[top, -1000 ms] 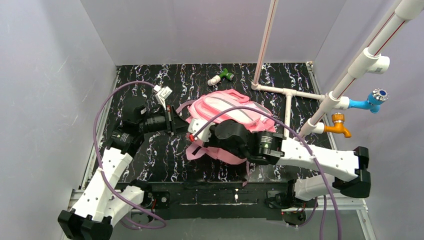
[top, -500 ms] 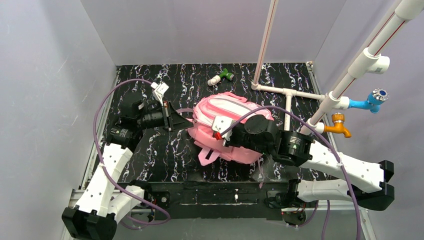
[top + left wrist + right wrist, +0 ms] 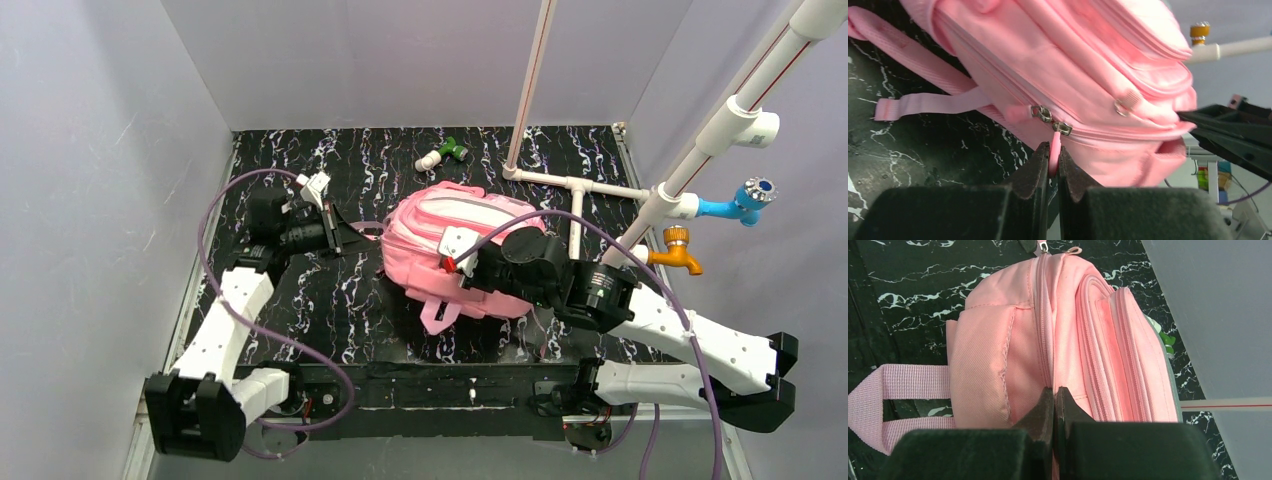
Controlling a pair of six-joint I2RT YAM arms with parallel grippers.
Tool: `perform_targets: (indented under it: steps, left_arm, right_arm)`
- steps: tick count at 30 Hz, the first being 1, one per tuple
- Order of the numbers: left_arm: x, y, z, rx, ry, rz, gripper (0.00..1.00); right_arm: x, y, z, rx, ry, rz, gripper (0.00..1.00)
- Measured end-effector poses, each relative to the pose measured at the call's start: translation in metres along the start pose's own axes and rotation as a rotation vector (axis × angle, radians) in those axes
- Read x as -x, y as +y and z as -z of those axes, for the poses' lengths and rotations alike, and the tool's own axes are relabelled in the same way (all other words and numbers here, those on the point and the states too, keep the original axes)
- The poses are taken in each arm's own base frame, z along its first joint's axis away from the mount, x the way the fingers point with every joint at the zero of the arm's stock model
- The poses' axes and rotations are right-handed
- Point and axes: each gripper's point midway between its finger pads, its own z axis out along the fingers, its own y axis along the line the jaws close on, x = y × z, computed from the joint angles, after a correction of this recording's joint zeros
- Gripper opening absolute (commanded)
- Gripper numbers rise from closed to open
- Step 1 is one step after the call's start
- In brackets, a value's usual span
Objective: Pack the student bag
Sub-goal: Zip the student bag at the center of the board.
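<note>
Left gripper pinches zipper pull; white pipe frame beside student bag.

Looks bright and evenly lit from overhead in the top view, sharp from edge to edge. Throws only a soft, faint shadow around the student bag onto the dark, matte bench. Goes soft in the left wrist view: smears the pink fabric, blurs the left end effector into a dark mass, washes the background pale at upper right. Renders the weave crisply in the right wrist view, yet defocuses the right end effector near the lens.
</note>
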Motion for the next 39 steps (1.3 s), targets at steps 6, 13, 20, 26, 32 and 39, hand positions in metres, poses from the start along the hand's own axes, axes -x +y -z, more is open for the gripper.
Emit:
perform_targets:
  steps: [6,13,20,26,32,39]
  left_arm:
    - [0.009,0.040,-0.026,0.054,0.031,0.081,0.00]
    - [0.016,0.050,-0.034,0.065,0.035,0.085,0.01]
    - [0.059,0.104,-0.053,0.248,0.002,0.120,0.60]
    - [0.090,0.124,-0.018,0.498,-0.104,0.018,0.78]
    - [0.111,0.079,0.034,0.588,-0.258,-0.137,0.80]
    - [0.142,0.017,0.069,0.557,-0.391,-0.272,0.80]
  right_arm:
    - [-0.008,-0.006,0.003,-0.022,0.031,-0.003,0.01]
    - [-0.013,-0.003,-0.004,-0.005,0.051,-0.003,0.01]
    - [-0.034,0.025,-0.048,0.084,0.151,-0.081,0.01]
    - [-0.059,0.056,-0.097,0.145,0.241,-0.167,0.01]
    - [-0.066,0.069,-0.156,0.128,0.267,-0.238,0.01]
    - [-0.046,0.065,-0.228,0.065,0.164,-0.324,0.01]
